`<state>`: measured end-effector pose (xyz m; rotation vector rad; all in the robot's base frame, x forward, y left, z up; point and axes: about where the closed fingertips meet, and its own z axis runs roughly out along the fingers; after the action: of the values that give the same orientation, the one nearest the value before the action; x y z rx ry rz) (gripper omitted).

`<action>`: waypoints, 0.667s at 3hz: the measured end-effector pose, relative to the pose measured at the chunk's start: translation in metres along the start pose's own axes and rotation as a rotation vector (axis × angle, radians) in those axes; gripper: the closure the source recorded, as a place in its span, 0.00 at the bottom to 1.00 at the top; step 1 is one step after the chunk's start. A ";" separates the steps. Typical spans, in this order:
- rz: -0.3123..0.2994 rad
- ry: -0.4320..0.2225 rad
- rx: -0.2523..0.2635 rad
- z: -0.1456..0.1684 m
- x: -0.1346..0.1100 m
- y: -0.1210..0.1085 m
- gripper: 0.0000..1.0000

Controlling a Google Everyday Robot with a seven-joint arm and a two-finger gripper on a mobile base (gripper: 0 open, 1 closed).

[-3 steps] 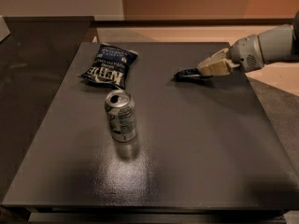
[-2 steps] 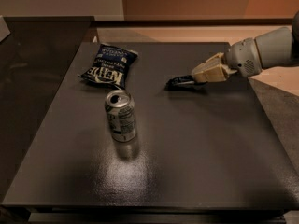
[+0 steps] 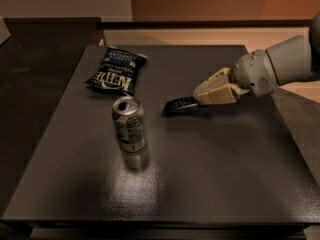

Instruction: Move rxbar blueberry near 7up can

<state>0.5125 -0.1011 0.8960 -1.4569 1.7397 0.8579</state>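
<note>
The 7up can (image 3: 129, 124) stands upright on the dark table (image 3: 210, 184), left of centre. The rxbar blueberry (image 3: 180, 104), a small flat dark bar, is held just above the table to the right of the can. My gripper (image 3: 200, 99) reaches in from the right and is shut on the bar's right end. About a can's width of bare table lies between the bar and the can.
A crinkled dark-blue chip bag (image 3: 116, 71) lies behind the can at the back left. The table's right edge (image 3: 295, 149) runs under my arm. A darker counter (image 3: 35, 64) adjoins the table on the left.
My gripper has carried the bar leftward and toward the front, closer to the can. The can and chip bag have not moved.
</note>
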 end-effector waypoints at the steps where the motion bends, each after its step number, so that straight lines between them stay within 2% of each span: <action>1: -0.034 0.011 -0.032 0.012 -0.002 0.026 0.84; 2: -0.063 0.021 -0.060 0.023 -0.002 0.043 0.60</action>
<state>0.4723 -0.0742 0.8876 -1.5571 1.6870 0.8705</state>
